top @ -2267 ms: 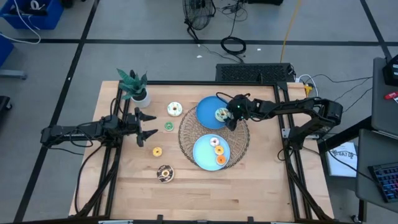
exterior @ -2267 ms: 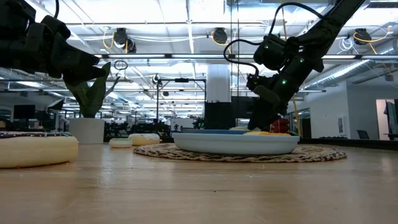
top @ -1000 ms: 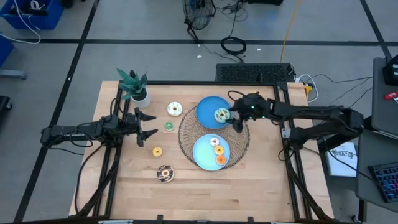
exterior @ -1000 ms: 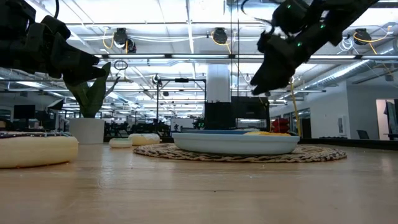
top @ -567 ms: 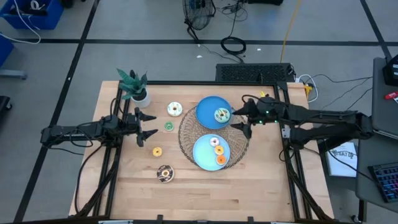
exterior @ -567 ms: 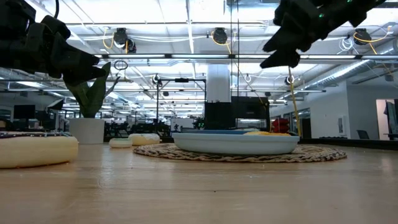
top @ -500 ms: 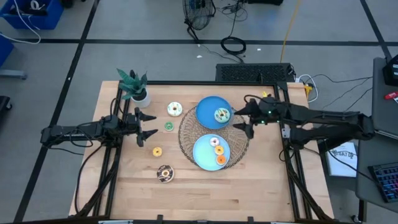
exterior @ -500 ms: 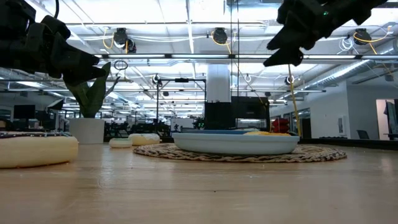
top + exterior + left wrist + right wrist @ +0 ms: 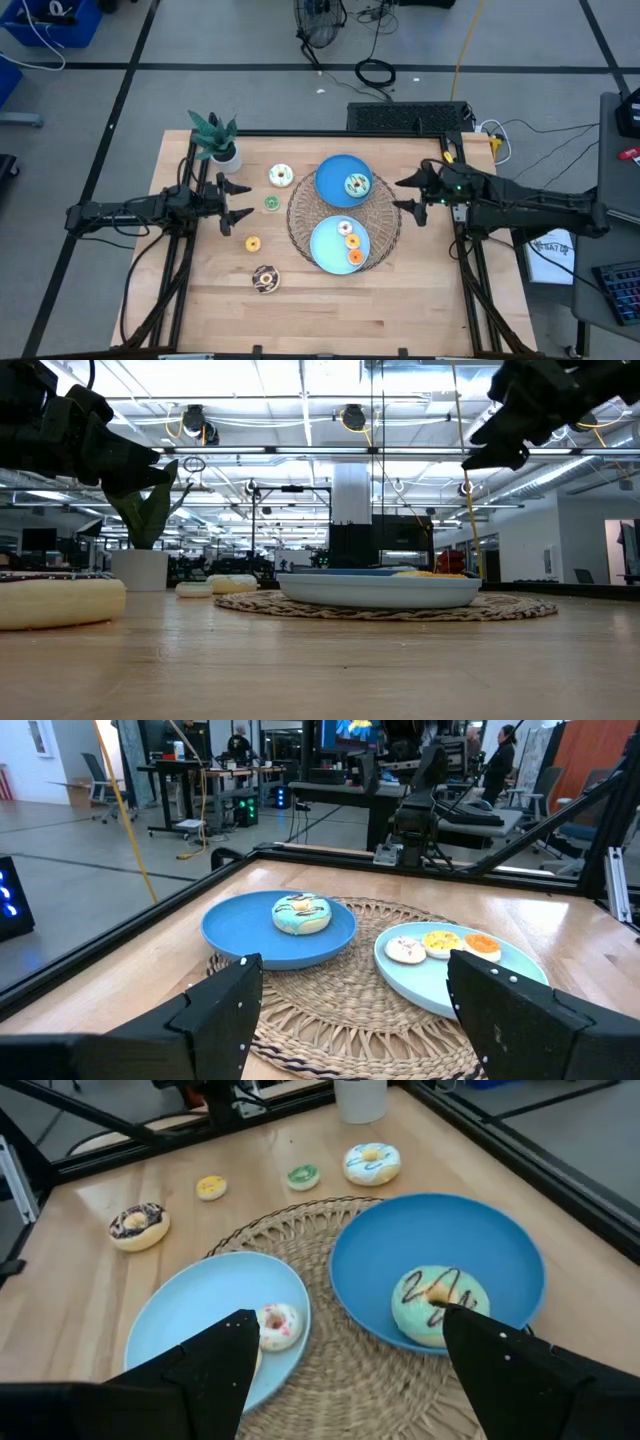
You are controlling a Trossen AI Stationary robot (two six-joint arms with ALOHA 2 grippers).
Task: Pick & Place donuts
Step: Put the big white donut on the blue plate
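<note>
A teal donut with dark drizzle [image 9: 357,185] lies on the darker blue plate [image 9: 330,180]. Three small donuts [image 9: 350,242] lie on the lighter blue plate [image 9: 325,255]. On the bare wood lie a white donut [image 9: 281,176], a small green one [image 9: 271,203], a small yellow one [image 9: 252,243] and a chocolate one [image 9: 265,279]. My right gripper [image 9: 405,195] is open and empty above the right rim of the woven mat; its wrist view shows the teal donut [image 9: 436,1304] ahead. My left gripper [image 9: 238,200] is open and empty, left of the green donut.
Both plates sit on a round woven mat [image 9: 300,215] in the middle of the table. A potted plant [image 9: 217,140] stands at the far left corner. Dark frame rails [image 9: 455,240] run along the table's left and right sides. Bare wood lies along the near edge.
My right gripper has drawn back from beside the teal donut toward the table's right edge and has risen. The teal donut stays on the darker blue plate.
</note>
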